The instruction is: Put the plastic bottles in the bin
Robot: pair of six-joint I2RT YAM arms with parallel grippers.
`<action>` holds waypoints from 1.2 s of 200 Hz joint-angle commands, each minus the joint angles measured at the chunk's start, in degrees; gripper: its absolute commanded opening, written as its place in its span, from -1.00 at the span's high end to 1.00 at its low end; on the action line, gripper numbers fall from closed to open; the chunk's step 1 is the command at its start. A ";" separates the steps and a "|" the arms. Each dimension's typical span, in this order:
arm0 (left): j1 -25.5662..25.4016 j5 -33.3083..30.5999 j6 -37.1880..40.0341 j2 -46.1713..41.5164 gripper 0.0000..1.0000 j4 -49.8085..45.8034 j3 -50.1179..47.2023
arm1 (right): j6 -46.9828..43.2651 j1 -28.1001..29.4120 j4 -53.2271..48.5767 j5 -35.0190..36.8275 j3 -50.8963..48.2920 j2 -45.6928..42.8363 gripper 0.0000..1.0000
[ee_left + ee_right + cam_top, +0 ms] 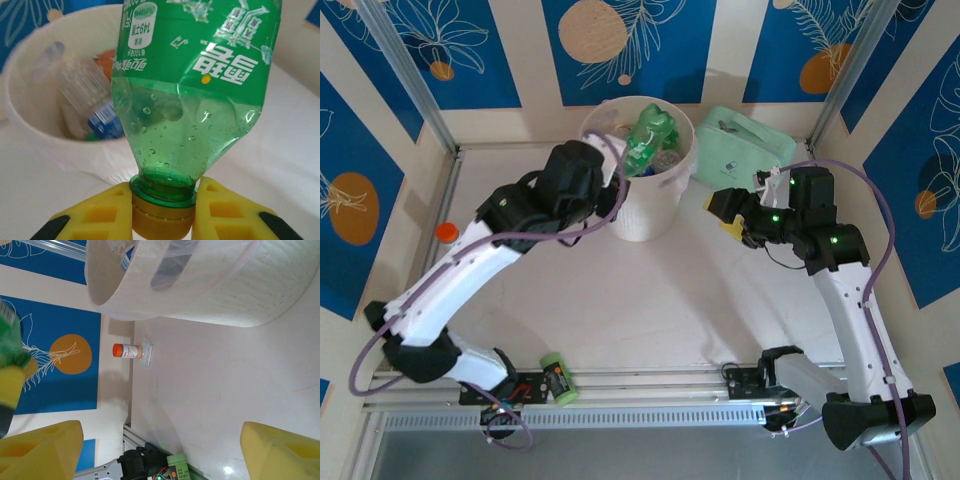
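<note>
A yellow cap (161, 224) is clamped between the yellow fingers (95, 216) of the left gripper (162, 215), which is closed tight on the neck of a green bottle (195, 75). The bottle is held over the open mouth of the bin (638, 215), which stands at the far middle of the table (670, 310). A clear bottle with a blue label is seen lying inside the bin. The right gripper (728, 212) is held wide open and empty above the table, just right of the bin. A mint-green bag (745, 145) is set just right of the bin. An orange-capped jar (446, 232) stands at the left edge, and a light-green can (558, 378) lies at the near edge.
</note>
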 commanded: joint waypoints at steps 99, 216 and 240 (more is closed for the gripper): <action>14.37 8.90 26.78 10.35 0.70 7.80 5.92 | 0.56 -1.54 -0.88 -0.46 1.56 -0.35 -0.65; 18.51 9.61 29.81 6.10 -0.59 13.94 -3.74 | 0.89 -1.61 -1.87 0.54 2.86 0.14 -0.64; 18.51 4.81 24.08 7.07 -0.60 14.10 -1.67 | 0.99 -0.94 -1.80 0.92 3.08 -0.07 -0.64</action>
